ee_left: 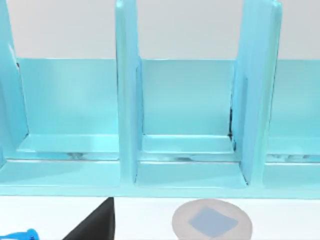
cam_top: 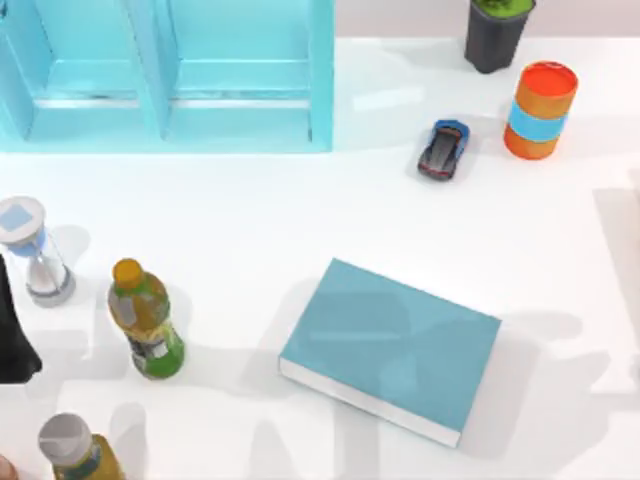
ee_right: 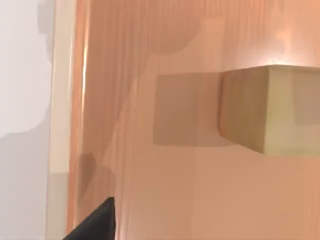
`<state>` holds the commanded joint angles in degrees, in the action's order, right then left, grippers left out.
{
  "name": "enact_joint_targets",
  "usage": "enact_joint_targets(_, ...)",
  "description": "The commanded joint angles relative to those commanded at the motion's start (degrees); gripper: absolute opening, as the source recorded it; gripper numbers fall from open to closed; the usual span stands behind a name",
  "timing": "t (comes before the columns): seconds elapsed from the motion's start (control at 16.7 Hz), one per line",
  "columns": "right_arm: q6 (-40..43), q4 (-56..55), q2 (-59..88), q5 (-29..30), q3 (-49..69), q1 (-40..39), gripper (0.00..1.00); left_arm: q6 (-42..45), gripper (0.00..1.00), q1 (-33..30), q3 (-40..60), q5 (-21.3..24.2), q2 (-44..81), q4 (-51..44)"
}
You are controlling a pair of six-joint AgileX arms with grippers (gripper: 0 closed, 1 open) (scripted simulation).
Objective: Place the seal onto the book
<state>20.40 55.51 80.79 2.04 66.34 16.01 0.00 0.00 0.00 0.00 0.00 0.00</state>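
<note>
Top view: table from above, clock directions taken from table centre
Bottle, grey cap (cam_top: 72,447): 8 o'clock, nearest edge, partly cut off
Book (cam_top: 400,345): teal, flat on the table (cam_top: 250,230), just off centre toward 5 o'clock, skewed, white page edge facing near side, nothing on it
Left arm (cam_top: 12,345): black shape at 9 o'clock edge, parked
Bottle, yellow cap (cam_top: 145,320): 8 o'clock, between left arm and book, apart from both
Hourglass (cam_top: 35,250): 9 o'clock, upright, just beyond left arm
Car (cam_top: 444,149): 1 o'clock, well beyond book
Can (cam_top: 540,110): orange with blue band, 2 o'clock, near car
Bin (cam_top: 498,35): dark, 1 o'clock, far edge
Shelf (cam_top: 165,75): turquoise, 11 o'clock, far edge
Left gripper (ee_left: 95,225): black tip in left wrist view, facing shelf bays, hourglass top close by; grip state cannot tell
Right gripper (ee_right: 95,222): black tip in right wrist view, over an orange-brown surface (ee_right: 165,190); grip state cannot tell
Seal (ee_right: 270,110): tan block standing on that surface, apart from right gripper, unheld; position relative to book cannot tell
</note>
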Motion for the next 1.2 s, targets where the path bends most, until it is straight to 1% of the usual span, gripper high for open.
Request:
enact_joint_targets(0.24,2.22,10.35,17.47,-0.98,16.65,4.43,1.00,0.00,1.00,0.00,0.00,0.00,0.00,0.00)
enact_joint_targets(0.48,2.96,17.15,26.96,-1.85,25.91,7.58,1.00,0.00,1.00,0.00,0.00,0.00,0.00,0.00)
enact_joint_targets(0.9,2.94,18.11,28.29,-1.94,26.89,7.94,1.00,0.00,1.00,0.00,0.00,0.00,0.00,0.00)
enact_joint_targets(1.02,2.82,16.09,28.85,-2.00,25.01,8.02,1.00,0.00,1.00,0.00,0.00,0.00,0.00,0.00)
enact_joint_targets(1.2,2.78,8.71,30.43,-1.98,19.67,7.99,1.00,0.00,1.00,0.00,0.00,0.00,0.00,0.00)
